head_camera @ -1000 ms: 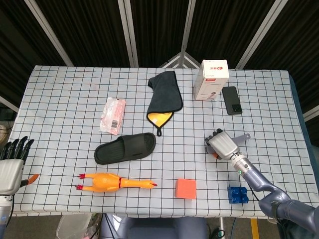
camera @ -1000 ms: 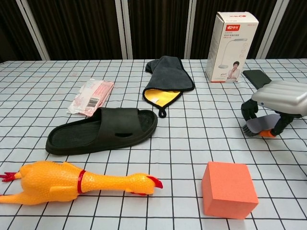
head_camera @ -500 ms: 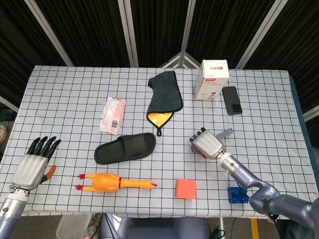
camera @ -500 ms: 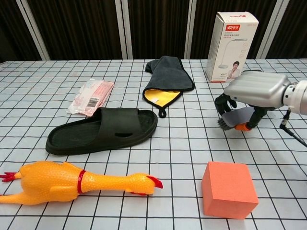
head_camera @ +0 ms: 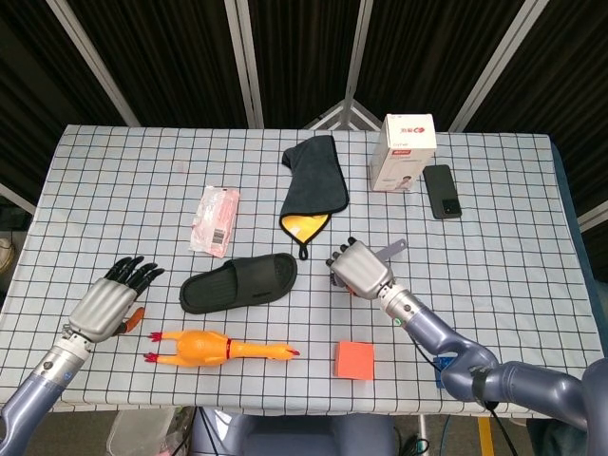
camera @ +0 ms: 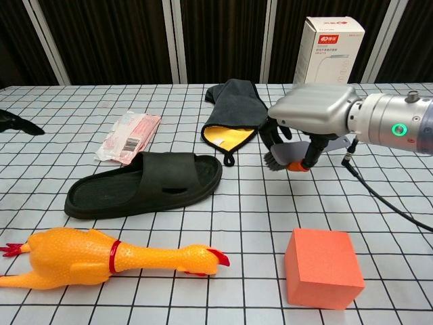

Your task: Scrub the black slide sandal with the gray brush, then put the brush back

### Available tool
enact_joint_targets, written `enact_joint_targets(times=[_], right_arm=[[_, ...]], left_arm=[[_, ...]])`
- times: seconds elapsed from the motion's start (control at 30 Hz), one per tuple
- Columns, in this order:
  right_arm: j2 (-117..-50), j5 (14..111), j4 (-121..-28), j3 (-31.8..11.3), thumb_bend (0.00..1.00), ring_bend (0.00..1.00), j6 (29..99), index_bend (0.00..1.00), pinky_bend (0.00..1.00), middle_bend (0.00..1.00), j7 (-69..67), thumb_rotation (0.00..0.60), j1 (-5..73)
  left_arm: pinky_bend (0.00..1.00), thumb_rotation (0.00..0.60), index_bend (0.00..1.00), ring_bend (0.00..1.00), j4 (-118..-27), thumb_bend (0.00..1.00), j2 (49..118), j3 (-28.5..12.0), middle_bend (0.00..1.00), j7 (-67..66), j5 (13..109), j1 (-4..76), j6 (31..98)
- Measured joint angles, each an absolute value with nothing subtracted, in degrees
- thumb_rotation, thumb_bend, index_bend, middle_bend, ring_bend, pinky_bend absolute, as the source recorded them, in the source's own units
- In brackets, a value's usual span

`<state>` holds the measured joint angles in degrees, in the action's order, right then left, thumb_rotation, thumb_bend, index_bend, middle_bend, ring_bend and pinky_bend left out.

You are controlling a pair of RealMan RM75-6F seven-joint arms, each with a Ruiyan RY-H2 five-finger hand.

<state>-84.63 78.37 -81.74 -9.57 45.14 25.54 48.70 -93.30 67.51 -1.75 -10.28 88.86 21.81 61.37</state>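
- While the right hand (camera: 312, 115) is gripping the gray brush (camera: 287, 156) just off the toe of the sandal, bristles turned down toward the counter, the left hand (head_camera: 112, 298) is hovering with fingers spread and holding nothing, near the counter's front left edge.
- One black slide sandal (head_camera: 239, 282) is lying flat near the counter's middle, its long axis running left to right, with the toe pointing right toward the brush.
- One each of the rest is sitting around it: a yellow rubber chicken (head_camera: 221, 347), an orange foam block (head_camera: 354, 360), a dark gray cloth with yellow lining (head_camera: 313, 182), a pink plastic packet (head_camera: 216, 218), a white carton (head_camera: 405, 152), a black phone (head_camera: 442, 191) and a blue toy brick (head_camera: 439, 369).
- Covering the counter (head_camera: 142, 171) is a white cloth with a black grid; dark curtains are hanging behind it.
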Motion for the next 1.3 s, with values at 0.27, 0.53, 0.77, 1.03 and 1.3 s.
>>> enact_joint_targets(times=[0.27, 0.53, 0.77, 1.03, 1.3], right_arm=[[-88.7, 75.0, -78.9, -11.6, 1.0, 0.46, 43.8, 0.75, 0.37, 0.66, 28.3, 0.6, 51.6], [-92.9, 72.1, -78.5, -12.4, 1.0, 0.47, 45.3, 0.76, 0.37, 0.67, 34.6, 0.6, 53.8], [-95.3, 70.3, -80.8, -12.2, 1.0, 0.47, 48.2, 0.76, 0.37, 0.67, 41.2, 0.6, 54.7], [-96.9, 67.3, -84.3, -11.5, 1.0, 0.47, 50.2, 0.76, 0.37, 0.67, 46.5, 0.6, 55.7], [-100.2, 66.2, -85.0, -11.6, 1.0, 0.47, 52.4, 0.76, 0.37, 0.68, 49.9, 0.6, 57.1]], left_arm=[[0.09, 0.6, 0.12, 0.05, -88.9, 0.63, 71.1, -2.1, 0.11, -7.5, 88.3, 27.0, 53.5], [0.09, 0.6, 0.12, 0.05, -83.2, 0.65, 75.7, -2.1, 0.11, -3.2, 87.4, 31.5, 48.3], [0.09, 0.6, 0.12, 0.05, -81.8, 0.66, 76.9, -1.1, 0.11, -0.8, 87.7, 33.2, 46.8], [0.09, 0.6, 0.12, 0.05, -82.9, 0.68, 76.4, 0.7, 0.11, 1.0, 89.2, 33.9, 47.4], [0.09, 0.6, 0.13, 0.05, -82.2, 0.68, 77.1, 1.2, 0.11, 2.5, 89.4, 35.3, 46.8]])
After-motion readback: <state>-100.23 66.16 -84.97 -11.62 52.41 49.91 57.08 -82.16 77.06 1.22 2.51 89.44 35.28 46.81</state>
